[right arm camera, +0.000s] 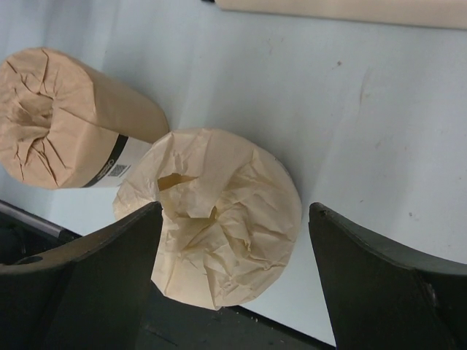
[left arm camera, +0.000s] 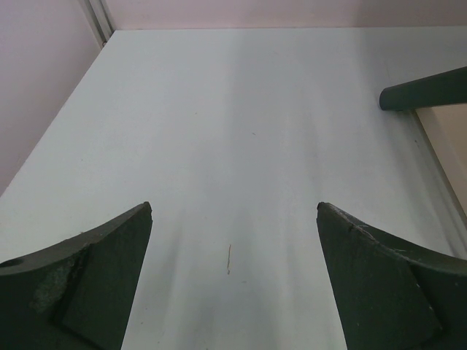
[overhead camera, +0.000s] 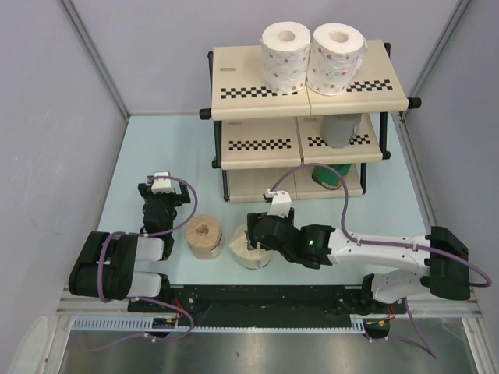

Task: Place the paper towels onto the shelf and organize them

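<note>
The cream roll is stood on end on the table at the shelf's 6 o'clock, with the tan-brown roll just beside it at its 9 o'clock. It is below the right gripper, jaws held apart, with a clear gap shown at one jaw; that arm is stretched in low from 3 o'clock. Two white dotted rolls are set on the top tier, the grey roll on the middle and the green roll on the bottom. The left gripper is spread wide over bare table and aimed at 12 o'clock, its arm folded back

Shelf, top tier: two white dotted rolls
Middle tier, right: grey roll
Counter, near: tan roll, cream roll
</note>
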`<state>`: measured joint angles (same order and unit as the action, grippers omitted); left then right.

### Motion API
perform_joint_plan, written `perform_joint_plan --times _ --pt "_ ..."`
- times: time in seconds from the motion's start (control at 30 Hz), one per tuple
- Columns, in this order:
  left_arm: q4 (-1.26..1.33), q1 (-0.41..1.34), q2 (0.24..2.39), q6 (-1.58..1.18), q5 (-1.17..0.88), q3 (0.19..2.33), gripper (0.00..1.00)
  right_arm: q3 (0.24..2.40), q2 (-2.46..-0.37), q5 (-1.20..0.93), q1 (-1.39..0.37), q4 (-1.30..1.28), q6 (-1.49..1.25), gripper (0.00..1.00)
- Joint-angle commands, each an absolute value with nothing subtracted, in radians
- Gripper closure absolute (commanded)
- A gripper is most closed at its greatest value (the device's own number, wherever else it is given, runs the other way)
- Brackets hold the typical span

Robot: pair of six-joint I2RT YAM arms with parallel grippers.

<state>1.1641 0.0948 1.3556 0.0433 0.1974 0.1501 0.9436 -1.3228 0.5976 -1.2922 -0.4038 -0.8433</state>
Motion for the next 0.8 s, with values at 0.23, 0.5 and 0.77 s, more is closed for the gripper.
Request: perform_joint_plan --times 0.23,0.5,0.77 --pt "1.201 0.091 1.342 0.035 0.176 0.163 0.00 0.943 -1.385 0.525 -1.279 -0.431 -0.887 0.16" --pt "1.201 0.091 1.341 0.037 0.176 0.163 0.00 0.943 -1.410 0.531 -1.279 -0.476 -0.905 0.22" --pt "1.201 0.091 1.341 0.037 0.176 0.163 0.00 0.943 -1.450 0.512 -1.272 -0.463 -0.904 0.26"
